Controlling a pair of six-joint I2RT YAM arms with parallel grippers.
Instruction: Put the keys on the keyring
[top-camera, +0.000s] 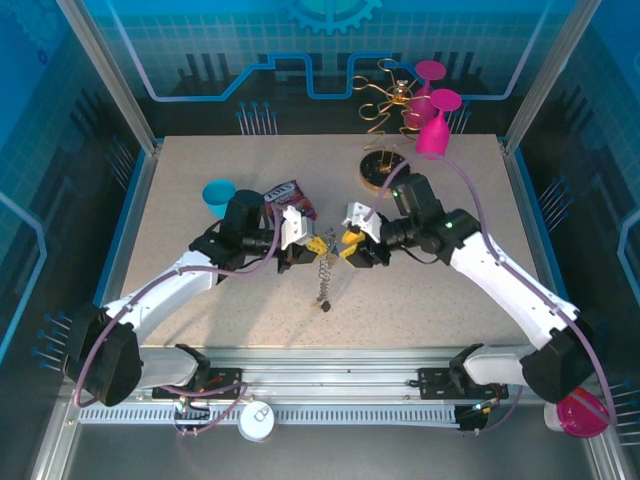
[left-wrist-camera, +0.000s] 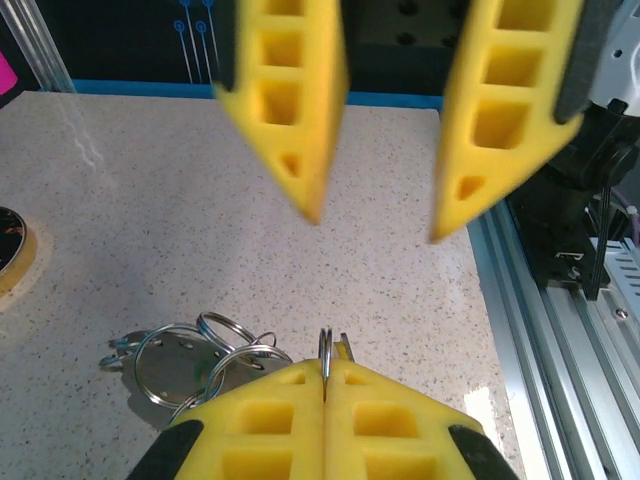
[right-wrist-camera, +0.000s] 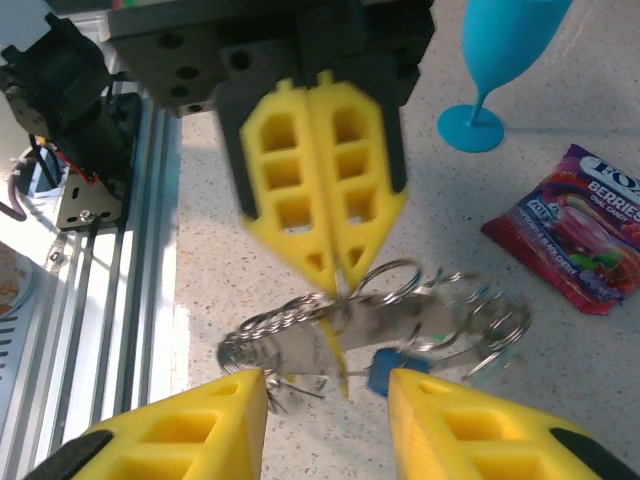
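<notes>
Closest to the left wrist lens, the left gripper (left-wrist-camera: 325, 372) has its yellow fingers (left-wrist-camera: 275, 415) pressed flat together, and a thin metal edge of the keyring (left-wrist-camera: 325, 345) is pinched right at the tips. Beside them a cluster of silver rings (left-wrist-camera: 200, 355) hangs low over the speckled surface (left-wrist-camera: 200, 200). Facing it, the right gripper (left-wrist-camera: 375, 225) stands with its fingers well apart, nothing between them!

Over to the right wrist view, and now you get what that angle hides: the keys (right-wrist-camera: 385, 372), a blue head and a yellow one, dangling in the tangle of rings just under the left arm's tips. Behind sit a berry snack packet (right-wrist-camera: 580, 235) and a blue glass (right-wrist-camera: 500, 50).

From overhead, both arms meet mid-surface, and a silvery chain (top-camera: 322, 268) drops straight down between them. At the back stands a gold wire stand (top-camera: 385, 100) with pink glasses (top-camera: 435, 135) on it.
</notes>
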